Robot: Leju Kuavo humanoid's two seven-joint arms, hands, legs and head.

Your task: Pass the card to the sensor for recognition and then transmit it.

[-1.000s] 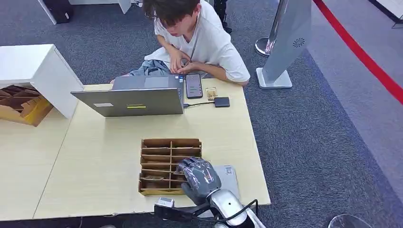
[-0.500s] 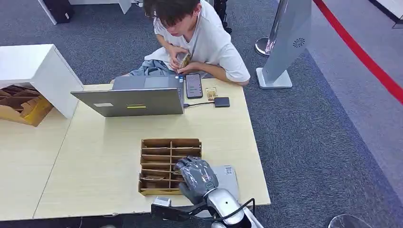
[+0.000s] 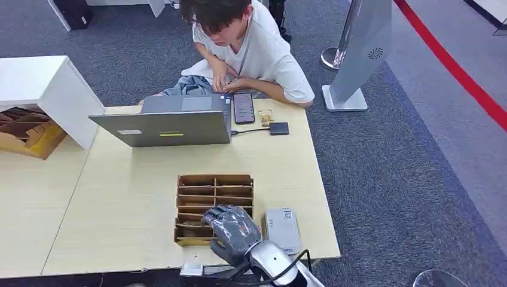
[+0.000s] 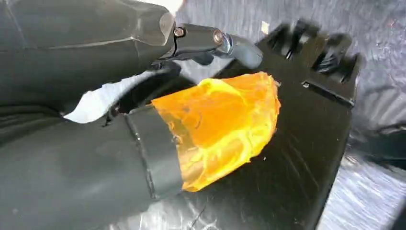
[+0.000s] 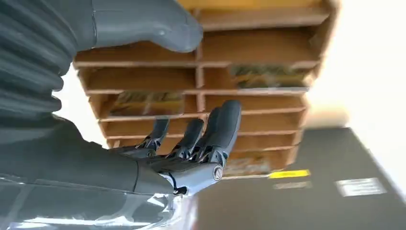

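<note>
Cards (image 5: 148, 102) beneath right hand (image 3: 232, 230)

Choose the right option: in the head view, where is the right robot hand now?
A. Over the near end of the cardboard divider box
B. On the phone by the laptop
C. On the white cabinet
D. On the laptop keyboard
A. The right robot hand is over the near end of the cardboard divider box, with the grey sensor beside it on the table, far from the laptop.
</note>
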